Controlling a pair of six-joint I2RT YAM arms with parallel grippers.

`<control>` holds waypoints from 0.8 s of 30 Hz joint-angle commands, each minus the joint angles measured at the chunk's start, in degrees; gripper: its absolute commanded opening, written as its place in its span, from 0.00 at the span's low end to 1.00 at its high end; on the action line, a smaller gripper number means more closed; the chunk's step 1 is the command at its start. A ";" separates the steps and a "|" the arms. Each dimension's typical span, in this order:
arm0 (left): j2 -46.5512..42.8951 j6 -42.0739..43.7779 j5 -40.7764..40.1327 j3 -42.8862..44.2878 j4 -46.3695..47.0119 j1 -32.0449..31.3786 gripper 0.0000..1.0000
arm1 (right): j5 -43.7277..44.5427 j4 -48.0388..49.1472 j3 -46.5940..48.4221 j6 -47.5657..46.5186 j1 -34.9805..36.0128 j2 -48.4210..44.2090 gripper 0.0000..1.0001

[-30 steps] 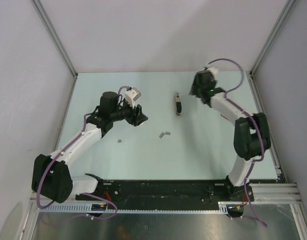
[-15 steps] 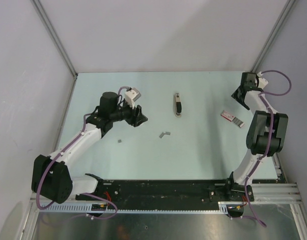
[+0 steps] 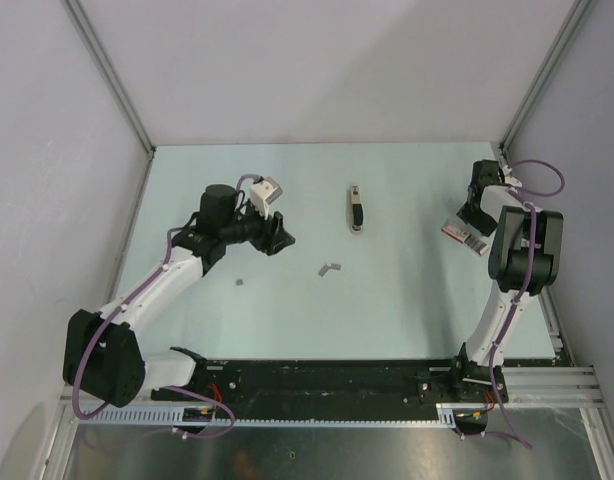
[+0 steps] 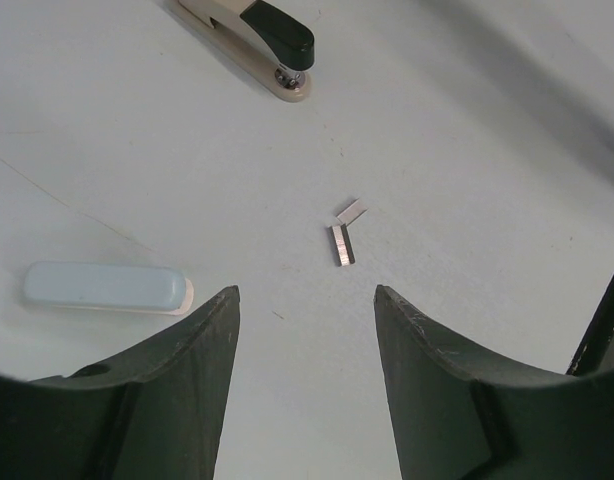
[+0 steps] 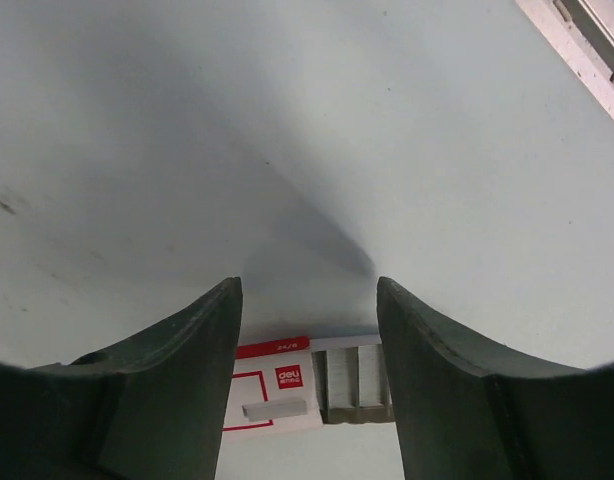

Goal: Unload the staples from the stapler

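1. In the overhead view, the slim black and silver-grey bar-shaped stapler (image 3: 355, 210) lay closed and flat on the pale green table (image 3: 407, 310), in the upper middle of the frame. Neither arm was touching it.
2. Two tiny grey metal staple strips (image 3: 330, 268) lay touching in a V shape, just below and left of the stapler. A third small grey piece (image 3: 240, 283) lay apart, further to the left.
3. The left gripper (image 3: 280, 232) was left of centre, near the staples. Its wrist view showed the jaws spread wide with nothing between them. The strips sat in the middle of that frame, beyond the gap, with the stapler at the top edge.
4. That view also showed a pale blue rounded bar (image 4: 105, 287) at lower left. What it was could not be told.
5. The right gripper (image 3: 474, 215) was at the right edge of the overhead view, well apart from the stapler. Its jaws were also wide and empty, over a flat red-and-white rectangular box (image 3: 465, 236) with grey staple rows showing at its open end.
6. The stapler looked stiff, light and smooth-sided, so it would probably slide if pushed. The firmest hold would be across its narrow sides near mid-length.
7. The strips looked very thin, light and easily snapped. They would need a gentle pinch across their short width.
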 commanded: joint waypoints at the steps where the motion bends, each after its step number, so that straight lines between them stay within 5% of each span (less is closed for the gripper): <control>1: -1.28 0.74 1.86 1.42 -0.27 0.42 0.61 | 0.81 -1.13 0.00 -0.26 -0.99 0.92 0.60; 24: -1.91 2.24 1.10 0.90 -0.79 0.47 0.61 | -5.19 -0.65 -3.31 -1.13 -1.64 1.57 0.54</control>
